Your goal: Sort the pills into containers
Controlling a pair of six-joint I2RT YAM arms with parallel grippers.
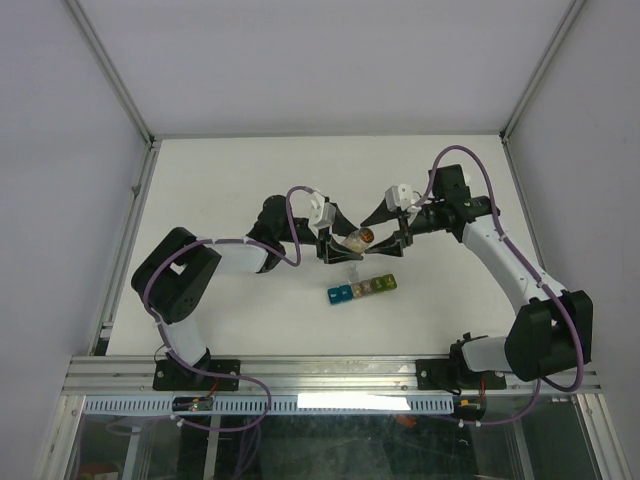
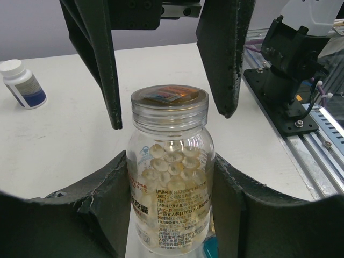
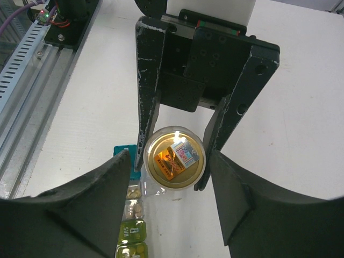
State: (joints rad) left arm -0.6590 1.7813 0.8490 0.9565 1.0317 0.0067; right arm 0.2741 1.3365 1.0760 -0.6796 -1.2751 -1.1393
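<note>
So in the top view, the left claw (image 1: 340, 243) sits just left of centre and it's pinching a little clear bottle (image 1: 357, 238) by the body. The left wrist cam shows both of its fingers (image 2: 110, 188) pressed up against the sides of the bottle. The bottle is packed with pale round pills (image 2: 172, 161) and the clear lid (image 2: 169, 99) is on, with an orange sticker under it. In the upper left of that same view there's a white-capped bottle (image 2: 21, 83) standing on the tabletop (image 2: 70, 134), well away from everything else.

Moving right, the right claw (image 1: 383, 240) comes in from the other side, facing the lid end. It's spread wide, one finger on each side of the lid, and I can see a gap on both sides, so it's not gripping anything. The right wrist cam looks straight down onto the lid.

The pill box (image 1: 362, 288) is just below the bottle in the top view, near the middle of the frame. It's a short row of coloured cells, blue end on the left and yellow-green on the right. In the lower left of the right wrist view you can make out a few pills sitting in one of the clearer cells.
</note>
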